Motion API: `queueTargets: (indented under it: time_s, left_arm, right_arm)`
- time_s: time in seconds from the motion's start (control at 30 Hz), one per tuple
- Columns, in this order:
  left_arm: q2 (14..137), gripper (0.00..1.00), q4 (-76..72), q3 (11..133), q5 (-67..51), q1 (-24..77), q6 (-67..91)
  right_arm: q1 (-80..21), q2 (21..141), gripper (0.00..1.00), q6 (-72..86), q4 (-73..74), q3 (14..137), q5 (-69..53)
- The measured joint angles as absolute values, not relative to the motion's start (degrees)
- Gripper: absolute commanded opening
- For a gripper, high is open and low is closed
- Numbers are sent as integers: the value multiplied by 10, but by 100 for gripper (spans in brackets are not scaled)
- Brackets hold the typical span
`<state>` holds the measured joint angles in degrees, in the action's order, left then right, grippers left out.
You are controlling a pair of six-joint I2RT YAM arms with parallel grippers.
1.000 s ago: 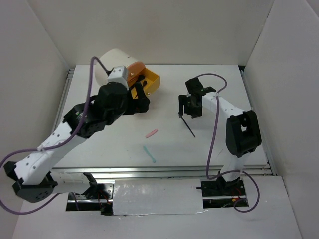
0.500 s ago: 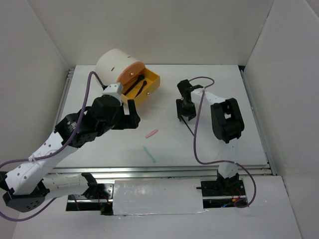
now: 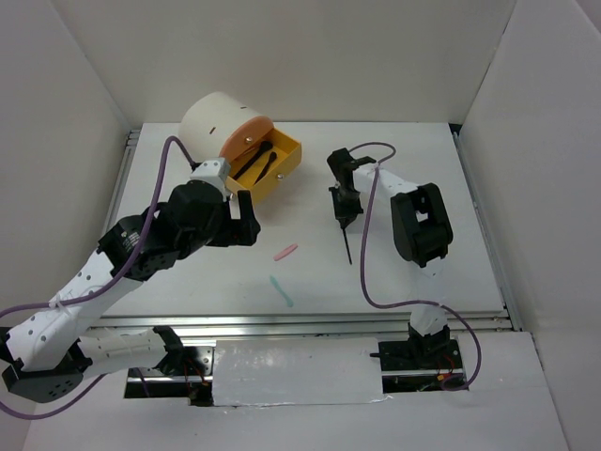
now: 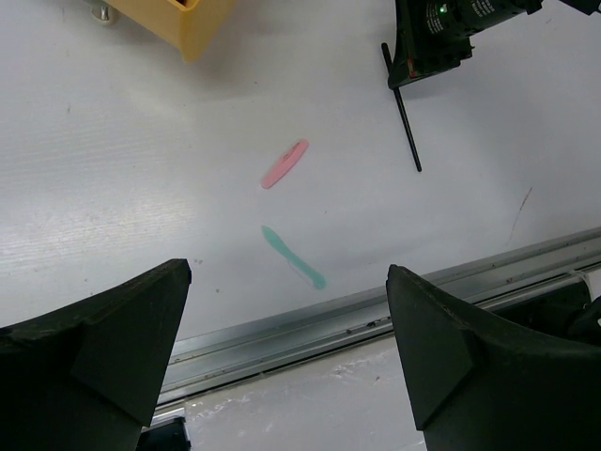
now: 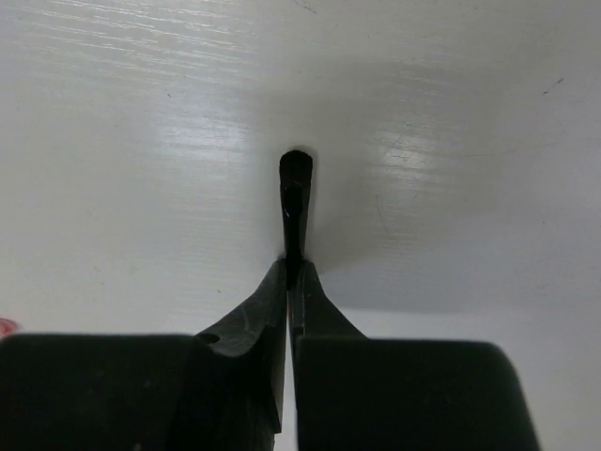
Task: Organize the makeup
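My right gripper (image 3: 342,212) (image 5: 293,271) is shut on the upper end of the thin black stick (image 3: 346,244) (image 5: 296,193), whose far end points toward the table's near edge. The left wrist view also shows that stick (image 4: 408,127), held by the right gripper (image 4: 427,42). A short pink stick (image 3: 285,252) (image 4: 285,163) and a short teal stick (image 3: 282,291) (image 4: 294,257) lie on the table between the arms. Two black brushes (image 3: 258,160) lie in the yellow drawer (image 3: 286,155). My left gripper (image 3: 242,218) (image 4: 286,277) hovers wide open near the drawer, holding nothing.
The cream cylindrical box (image 3: 214,122) with its orange front stands at the back left, its yellow drawer pulled out toward the middle. A metal rail (image 3: 310,322) (image 4: 376,305) runs along the table's near edge. White walls enclose the table on three sides.
My right gripper has shut on the thin black stick, which now points more toward the near edge. The left arm has drawn back from the drawer, uncovering it.
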<state>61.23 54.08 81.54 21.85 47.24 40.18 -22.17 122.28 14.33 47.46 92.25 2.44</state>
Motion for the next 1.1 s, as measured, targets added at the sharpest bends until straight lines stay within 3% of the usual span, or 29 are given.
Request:
queueTargets:
  time_s: [0.33,0.5,0.63,0.8,1.1]
  left_arm:
    - [601,99,544,814,228,470,392]
    - [585,100,545,813,239,470,393]
    - [582,99,552,813,256,470,399]
    - [583,99,580,813,299,469,435]
    - [590,100,622,814,352,466,486]
  right_arm:
    - [-225,1206,0,187,471,913,-39]
    - [-227,1129,0,255,459,911,-88]
    - [-228,1040,0,346,418,912,-112]
    - [-236,939,0,544,250,888,-135]
    - [-304,1124,1,722,191,1116,-83]
